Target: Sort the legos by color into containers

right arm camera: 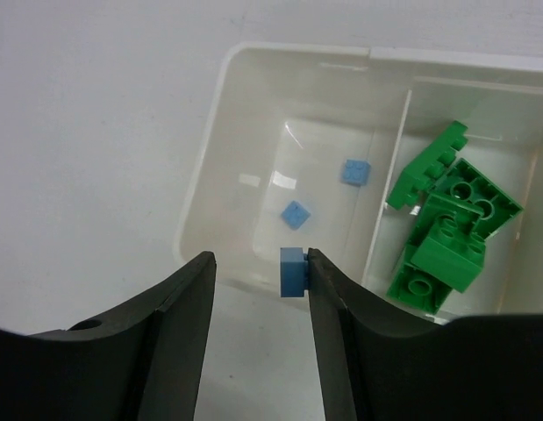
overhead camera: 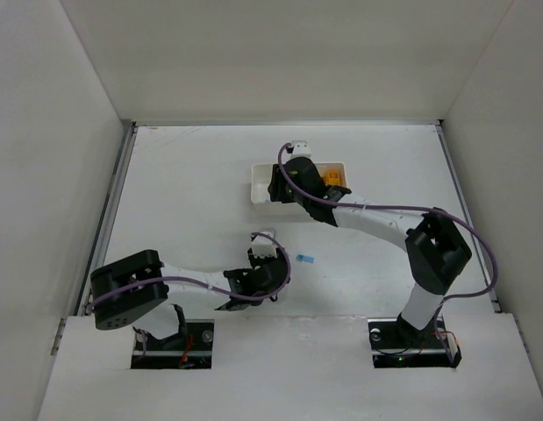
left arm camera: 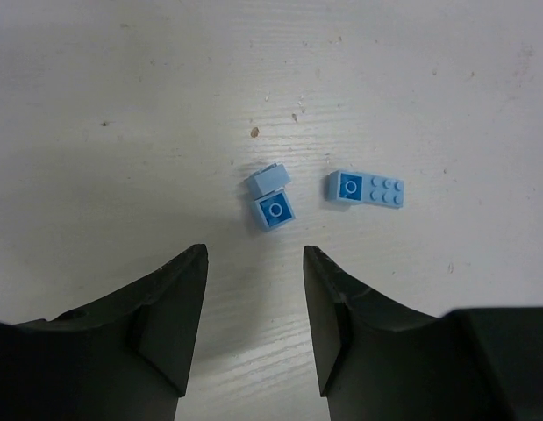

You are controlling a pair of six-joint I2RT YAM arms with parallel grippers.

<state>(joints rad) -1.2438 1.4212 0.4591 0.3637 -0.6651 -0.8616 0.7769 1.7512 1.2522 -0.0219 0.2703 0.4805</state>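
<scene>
**Right arm dropping a blue brick at the tray, left arm lining up on the next blues**

Near: the left gripper [left arm camera: 253, 254] is hanging spread and empty just above the counter [left arm camera: 122, 105]. Two small blue bricks [left arm camera: 271, 200] are lying touching each other just ahead of its tips, with a blue plate [left arm camera: 366, 189] just beside them. Probably best to be centring on one piece only, coming straight down so the neighbour isn't getting knocked.

Far: the right gripper [right arm camera: 260, 257] is hovering over the tray [right arm camera: 205, 193] with its jaws spread. A loose blue brick [right arm camera: 293, 270] is clinging to one finger's inner face, not pinched. It looks to be over the blue bin's [right arm camera: 324, 149] near wall, so easing forward first should land it inside. Two blues [right arm camera: 295, 214] are lying in that bin. Greens [right arm camera: 446, 228] are filling the next bin, and yellow [overhead camera: 332, 179] is showing beyond.
</scene>
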